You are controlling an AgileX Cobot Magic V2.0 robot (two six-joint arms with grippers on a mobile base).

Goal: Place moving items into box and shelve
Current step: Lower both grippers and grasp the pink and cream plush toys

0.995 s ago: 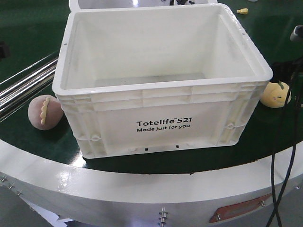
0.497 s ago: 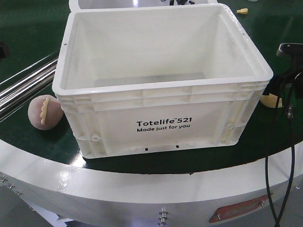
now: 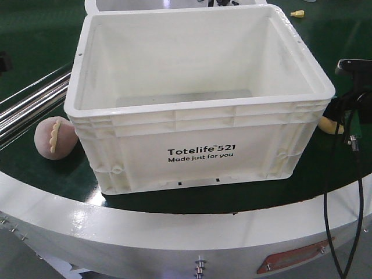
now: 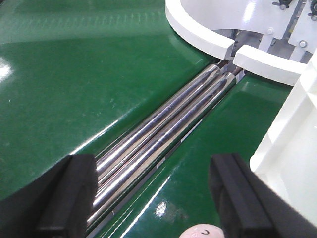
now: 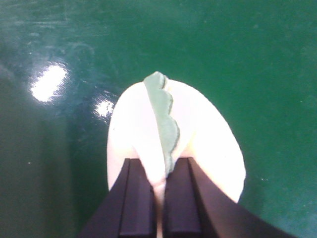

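Observation:
The white box (image 3: 200,148) printed "Totelife 521" stands open and empty on the green surface. The pink plush toy (image 3: 55,138) lies against the box's left side; its top edge (image 4: 200,231) shows low between my left gripper (image 4: 153,198), which is open with nothing between its fingers. My right gripper (image 5: 159,198) is shut on the yellow plush toy (image 5: 203,144), pinching it beside its green scalloped ridge. In the front view only a sliver of that toy (image 3: 330,125) shows behind the box's right corner, under my right arm (image 3: 350,65).
Shiny steel rollers (image 4: 163,134) run diagonally across the gap in the green surface, left of the box (image 4: 297,148). A white curved rim (image 3: 174,224) borders the front. A black cable (image 3: 328,192) hangs at the right. A small yellow piece (image 3: 297,13) lies far back.
My right arm has come in from the right and down onto the yellow plush toy, which is now mostly hidden behind the box corner. The box and pink toy have not moved.

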